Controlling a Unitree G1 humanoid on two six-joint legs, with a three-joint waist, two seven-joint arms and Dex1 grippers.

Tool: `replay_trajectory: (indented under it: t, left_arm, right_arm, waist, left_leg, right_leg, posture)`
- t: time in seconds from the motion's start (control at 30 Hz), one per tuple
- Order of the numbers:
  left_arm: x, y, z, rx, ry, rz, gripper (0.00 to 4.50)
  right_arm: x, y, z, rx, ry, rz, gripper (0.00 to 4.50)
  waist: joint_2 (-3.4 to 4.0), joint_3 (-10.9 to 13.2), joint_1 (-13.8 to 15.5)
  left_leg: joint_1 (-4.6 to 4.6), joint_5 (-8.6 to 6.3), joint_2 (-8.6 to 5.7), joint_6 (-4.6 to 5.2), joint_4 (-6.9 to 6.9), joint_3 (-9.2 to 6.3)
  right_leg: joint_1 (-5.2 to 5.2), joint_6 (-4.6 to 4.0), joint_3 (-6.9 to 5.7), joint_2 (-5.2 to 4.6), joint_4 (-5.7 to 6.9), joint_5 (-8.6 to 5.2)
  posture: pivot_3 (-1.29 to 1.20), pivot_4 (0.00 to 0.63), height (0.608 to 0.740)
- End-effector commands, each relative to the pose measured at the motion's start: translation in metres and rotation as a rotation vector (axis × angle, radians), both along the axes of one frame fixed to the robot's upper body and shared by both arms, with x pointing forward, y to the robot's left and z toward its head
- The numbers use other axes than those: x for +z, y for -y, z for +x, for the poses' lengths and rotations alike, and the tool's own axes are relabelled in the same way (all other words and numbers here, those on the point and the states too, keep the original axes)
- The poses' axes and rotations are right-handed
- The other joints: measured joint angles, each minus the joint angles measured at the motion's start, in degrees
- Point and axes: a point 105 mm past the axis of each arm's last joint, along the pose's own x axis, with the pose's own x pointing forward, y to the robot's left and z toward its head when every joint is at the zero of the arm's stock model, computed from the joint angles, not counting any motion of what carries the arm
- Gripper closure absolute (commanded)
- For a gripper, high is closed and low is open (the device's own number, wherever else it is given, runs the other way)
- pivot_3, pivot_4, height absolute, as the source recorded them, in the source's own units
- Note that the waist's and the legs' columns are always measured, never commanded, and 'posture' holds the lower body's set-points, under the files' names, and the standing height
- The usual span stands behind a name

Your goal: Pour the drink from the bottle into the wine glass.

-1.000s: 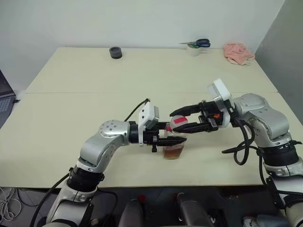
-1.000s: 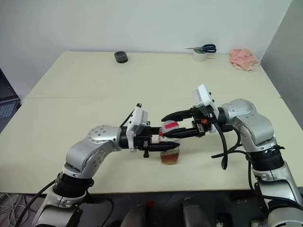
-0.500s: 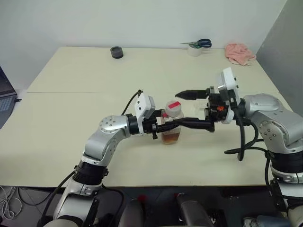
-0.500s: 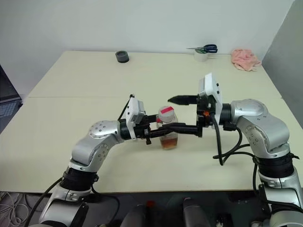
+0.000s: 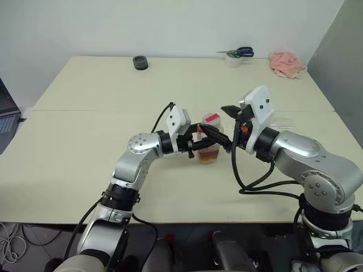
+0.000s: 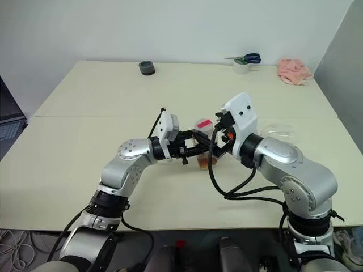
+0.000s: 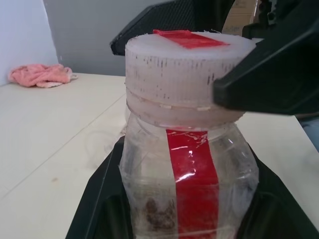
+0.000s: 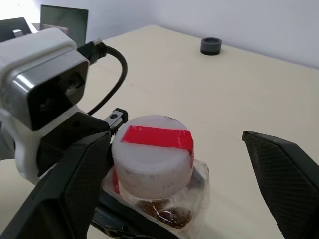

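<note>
The bottle is small and clear, with a red label strip and a whitish cap crossed by red tape. It stands upright just above the table, mid-centre. The amber drink sits low in it. My left gripper reaches in from the left and is shut on the bottle's body. My right gripper comes from the right and stands wide open, one black finger on each side of the cap without touching it. A faint clear shape lies behind my right arm; I cannot tell whether it is the wine glass.
At the far edge of the table are a black roll, scissors on a white roll, and a pink cloth. A laptop shows at the left edge. Open tabletop surrounds the bottle.
My right gripper let go of the cap, opened wide, and its wrist swung round to straddle the cap. My left gripper carried the bottle forward, and the bottle stayed upright.
</note>
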Motion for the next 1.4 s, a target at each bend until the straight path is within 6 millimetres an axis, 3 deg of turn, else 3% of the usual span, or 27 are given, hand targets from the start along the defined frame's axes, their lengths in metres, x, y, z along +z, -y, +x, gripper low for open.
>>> replay_trajectory:
  t: [0.03,0.07,0.27,0.33,0.47,0.57,0.63,0.7,0.87,1.1,1.23,1.33,1.4]
  left_arm:
    - [0.016,0.006,-0.003,-0.035,0.07,-0.017,2.64]
    - [0.015,0.005,-0.003,-0.036,0.071,-0.015,2.65]
    - [0.015,0.003,-0.003,-0.03,0.073,-0.01,2.65]
    - [0.016,0.002,-0.004,-0.03,0.071,-0.011,2.65]
    - [0.016,0.004,-0.006,-0.041,0.062,-0.015,2.65]
    - [0.015,0.006,-0.01,-0.066,0.051,-0.007,2.66]
    - [0.014,0.007,-0.013,-0.081,0.045,0.001,2.68]
    - [0.014,0.006,-0.016,-0.09,0.04,0.01,2.68]
    - [0.012,-0.002,-0.02,-0.084,0.036,0.037,2.68]
    - [0.013,-0.008,-0.021,-0.058,0.034,0.041,2.68]
    - [0.013,-0.007,-0.018,-0.052,0.032,0.036,2.68]
    - [0.012,-0.006,-0.016,-0.051,0.032,0.033,2.68]
    - [0.011,-0.005,-0.015,-0.053,0.032,0.031,2.68]
  right_arm:
    - [0.01,0.004,-0.003,-0.037,0.045,0.017,0.38]
    - [0.01,0.004,-0.003,-0.038,0.044,0.017,0.56]
    - [0.011,0.003,-0.003,-0.029,0.045,0.021,2.63]
    - [0.016,-0.001,-0.006,0.047,0.07,0.034,2.63]
    - [0.027,-0.008,-0.03,0.433,0.084,0.141,2.63]
    - [0.006,0.001,-0.041,0.704,0.016,-0.013,2.63]
    - [0.003,0.008,-0.04,0.811,0.023,-0.062,2.63]
    - [0.008,0.011,-0.032,0.871,0.03,-0.048,2.63]
    - [-0.005,0.017,-0.028,0.976,0.005,-0.154,2.63]
    - [-0.001,0.018,-0.024,0.974,0.038,-0.155,2.63]
    - [0.025,0.015,-0.028,0.945,0.063,-0.051,1.23]
    - [0.032,0.013,-0.029,0.871,0.114,-0.065,0.14]
    - [0.032,0.01,-0.027,0.773,0.149,-0.094,0.0]
  waist:
    - [0.0,0.0,-0.01]
    - [0.0,0.0,-0.01]
    - [0.0,0.0,-0.07]
    - [0.0,0.0,-0.07]
    - [0.0,0.0,-0.07]
    - [0.0,0.01,-0.07]
    - [0.0,0.01,-0.07]
    - [-0.02,0.02,-0.6]
    - [0.01,0.04,-1.37]
    - [0.0,0.06,-1.3]
    - [0.01,0.06,-1.29]
    - [0.01,0.07,-1.26]
    - [0.02,0.06,-1.26]
  left_leg:
    - [0.0,0.0,0.0,0.0,-0.01,0.0]
    - [0.0,0.0,0.0,0.0,-0.02,0.0]
    - [0.0,0.0,0.0,0.0,-0.01,-0.01]
    - [0.0,0.0,0.0,0.0,0.0,0.0]
    - [-0.01,0.0,0.0,0.0,0.0,0.0]
    - [0.0,0.0,-0.03,0.01,-0.01,0.01]
    - [0.01,-0.01,-0.03,0.01,-0.01,0.03]
    - [0.03,-0.01,-0.03,0.02,-0.01,0.03]
    - [0.08,0.0,-0.02,0.03,-0.04,0.0]
    - [0.04,0.0,-0.03,0.02,0.04,0.01]
    - [0.05,0.0,-0.03,0.02,0.03,0.0]
    - [0.04,0.0,-0.03,0.02,0.03,-0.01]
    - [0.04,0.0,-0.03,0.02,0.03,-0.01]
  right_leg:
    - [0.0,0.0,0.0,0.0,0.0,0.0]
    - [0.0,0.0,-0.01,0.0,-0.01,0.0]
    - [0.0,0.0,-0.01,0.0,0.0,0.0]
    - [0.0,0.0,0.0,0.0,0.0,0.0]
    - [0.02,0.0,-0.01,0.0,-0.05,0.0]
    - [0.04,0.0,-0.01,-0.01,-0.1,0.0]
    - [0.07,0.01,-0.01,-0.01,-0.15,0.0]
    - [0.06,0.01,-0.01,-0.01,-0.13,0.0]
    - [0.05,0.01,-0.01,0.02,-0.01,0.0]
    - [0.06,0.01,0.0,-0.01,-0.02,0.0]
    - [0.06,0.01,0.0,-0.01,0.0,0.0]
    - [0.04,0.01,0.0,-0.01,0.01,0.0]
    - [0.05,0.01,0.0,-0.01,0.01,0.0]
  posture:
    - [0.0,0.15,0.74]
    - [0.0,0.15,0.74]
    - [0.0,0.15,0.74]
    - [0.0,0.15,0.74]
    - [0.0,0.15,0.74]
    - [0.0,0.15,0.74]
    - [0.0,0.15,0.74]
    - [0.0,0.15,0.74]
    - [0.0,0.15,0.74]
    - [0.0,0.15,0.74]
    - [0.0,0.15,0.74]
    - [0.0,0.15,0.74]
    - [0.0,0.15,0.74]
